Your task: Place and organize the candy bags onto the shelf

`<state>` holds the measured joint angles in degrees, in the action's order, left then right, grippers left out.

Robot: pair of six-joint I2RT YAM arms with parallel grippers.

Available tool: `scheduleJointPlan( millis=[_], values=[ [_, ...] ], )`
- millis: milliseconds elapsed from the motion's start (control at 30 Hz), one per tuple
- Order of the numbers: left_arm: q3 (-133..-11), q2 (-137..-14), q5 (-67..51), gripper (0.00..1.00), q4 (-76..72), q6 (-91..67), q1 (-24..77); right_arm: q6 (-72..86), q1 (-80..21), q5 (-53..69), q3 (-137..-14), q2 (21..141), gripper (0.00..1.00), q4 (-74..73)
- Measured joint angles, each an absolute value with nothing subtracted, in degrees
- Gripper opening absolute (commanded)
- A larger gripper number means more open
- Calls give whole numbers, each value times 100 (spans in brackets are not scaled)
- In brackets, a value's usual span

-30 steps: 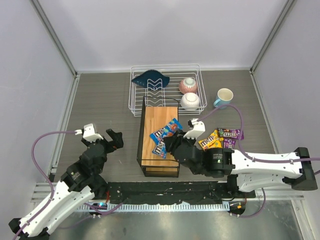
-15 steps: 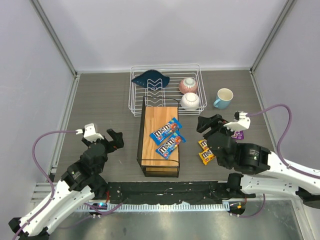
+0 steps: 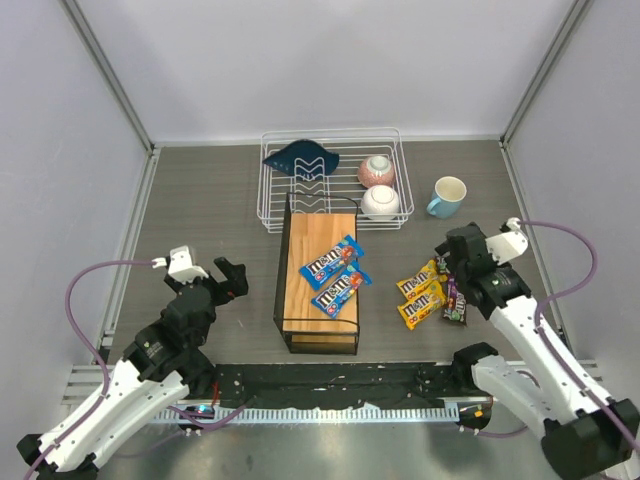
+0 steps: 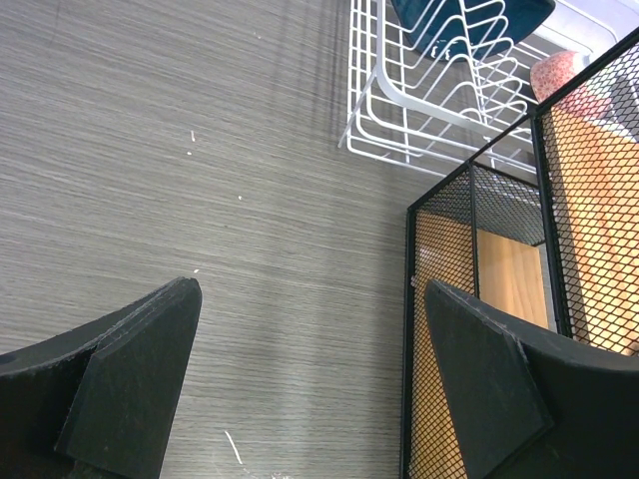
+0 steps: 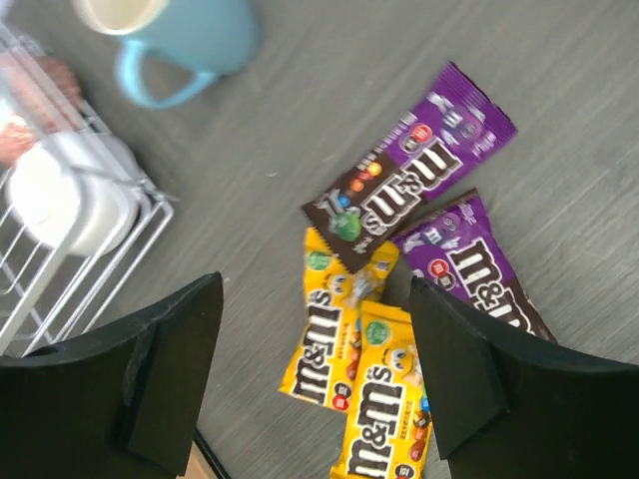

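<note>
The shelf, a black frame with a wooden top, stands mid-table. Two blue candy bags lie on its top. Two yellow bags and purple bags lie on the table right of it. My right gripper is open and empty above them. The right wrist view shows the yellow bags, a purple/dark brown bag and a purple bag below its gripper. My left gripper is open and empty left of the shelf.
A white wire dish rack behind the shelf holds a dark blue dish and two bowls. A light blue mug stands right of the rack and shows in the right wrist view.
My right arm has let go of the second blue bag on the shelf top. It has swung right, off the shelf, to above the bags on the table. The left arm has not moved.
</note>
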<state>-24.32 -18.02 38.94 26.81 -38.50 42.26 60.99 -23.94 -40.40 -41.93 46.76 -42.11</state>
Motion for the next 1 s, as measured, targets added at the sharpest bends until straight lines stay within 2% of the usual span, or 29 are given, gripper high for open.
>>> scheduleJointPlan(
  millis=[167, 367, 733, 1000],
  values=[
    [-2432, -1796, 3894, 100, 2683, -3850, 4226, 5664, -482, -2102, -3319, 4899, 77, -3389],
    [-2432, -1758, 3894, 100, 2683, -3850, 4226, 5577, -99, -1002, -2801, 5240, 74, -2816],
    [-2429, -1743, 3894, 100, 2683, -3850, 4226, 5579, 290, -1282, -2530, 4814, 69, -2418],
    [-2429, -1745, 3894, 100, 2681, -3850, 4226, 5457, 1275, -1170, -2388, 5236, 66, -2038]
  ],
)
